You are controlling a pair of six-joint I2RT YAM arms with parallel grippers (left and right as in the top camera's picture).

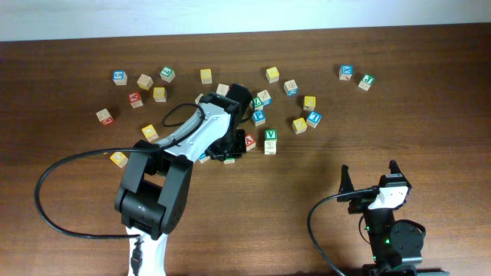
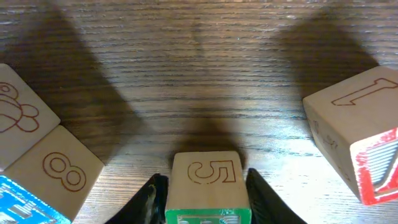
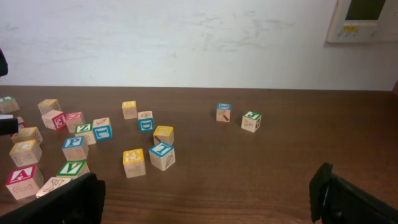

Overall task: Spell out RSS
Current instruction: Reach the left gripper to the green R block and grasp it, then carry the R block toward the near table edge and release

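Note:
Several wooden letter blocks lie scattered across the far half of the table (image 1: 322, 222). My left gripper (image 1: 230, 152) is down among the middle cluster. In the left wrist view its fingers (image 2: 205, 199) press both sides of a block with a green face and an engraved 5 (image 2: 206, 174). A block marked 8 (image 2: 57, 171) lies to its left and a red-faced block marked 1 (image 2: 354, 124) to its right. My right gripper (image 1: 370, 180) is open and empty near the front right, also seen in the right wrist view (image 3: 205, 193). I cannot read an R or S block.
A green V block (image 1: 270, 135) and a red block (image 1: 250, 142) sit just right of the left gripper. Two blocks, blue (image 1: 347, 72) and green (image 1: 367, 81), lie at the back right. A black cable (image 1: 54, 192) loops at the front left.

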